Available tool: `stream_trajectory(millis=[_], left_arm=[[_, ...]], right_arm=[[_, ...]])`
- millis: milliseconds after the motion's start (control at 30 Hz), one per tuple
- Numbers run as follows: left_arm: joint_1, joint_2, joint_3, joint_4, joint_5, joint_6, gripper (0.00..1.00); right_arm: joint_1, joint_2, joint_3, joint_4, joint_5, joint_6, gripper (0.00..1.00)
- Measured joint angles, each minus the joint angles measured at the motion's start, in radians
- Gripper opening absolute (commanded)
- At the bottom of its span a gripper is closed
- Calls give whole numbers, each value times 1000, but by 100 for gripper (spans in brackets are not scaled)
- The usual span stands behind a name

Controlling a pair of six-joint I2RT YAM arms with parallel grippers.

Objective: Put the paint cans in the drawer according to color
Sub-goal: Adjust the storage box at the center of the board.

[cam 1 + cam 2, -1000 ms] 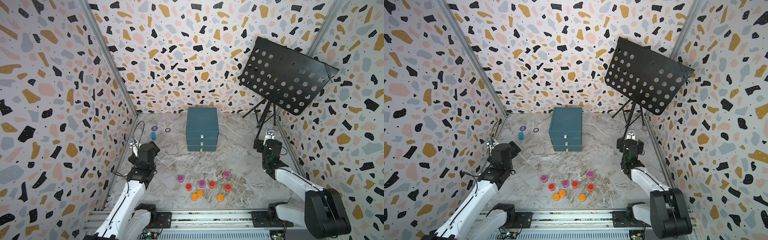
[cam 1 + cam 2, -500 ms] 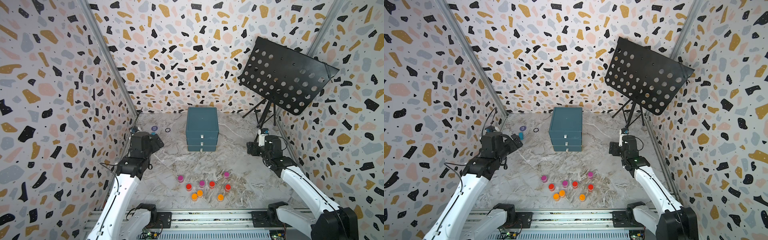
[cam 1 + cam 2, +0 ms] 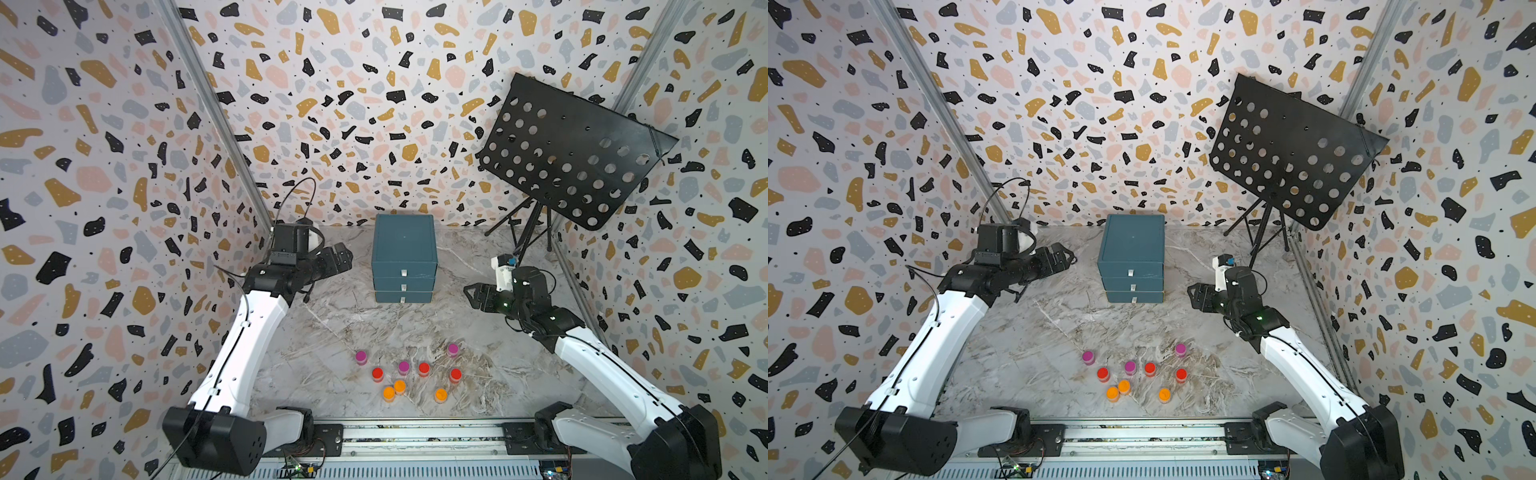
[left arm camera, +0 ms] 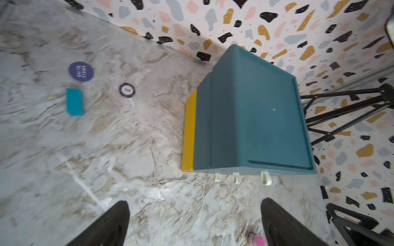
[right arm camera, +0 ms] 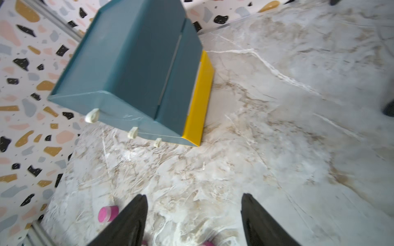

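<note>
Both arms are unfolding from their low folded pose and are reaching toward the drawer (image 3: 404, 245). The left gripper (image 3: 341, 259) is coming up near the drawer's left side, raised well off the table; in both top views its arm is now hiding the cyan block (image 4: 74, 101). The right gripper (image 3: 471, 294) is swinging in toward the drawer's right side, pointing at it.

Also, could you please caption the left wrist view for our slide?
Open left claw above the marble table, pointed at the closed teal drawer.
</note>
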Motion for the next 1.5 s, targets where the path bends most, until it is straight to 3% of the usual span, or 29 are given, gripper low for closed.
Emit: stream_trajectory(millis=[300,767,1033,1200,1500], left_arm=[[-46,181,173,-16,65,23,97],[-51,410,268,-6,123,36,88],[-63,471,266,15,183,38,84],[-67,472,252,40,226,41,79],[-69,472,217,79,311,33,68]], right_arm=[[118,100,99,58,-2,61,70],[246,294,233,151,1,134,61],[268,389,281,177,9,163,54],[268,418,320,169,35,159,59],[252,500,426,93,47,130,60]])
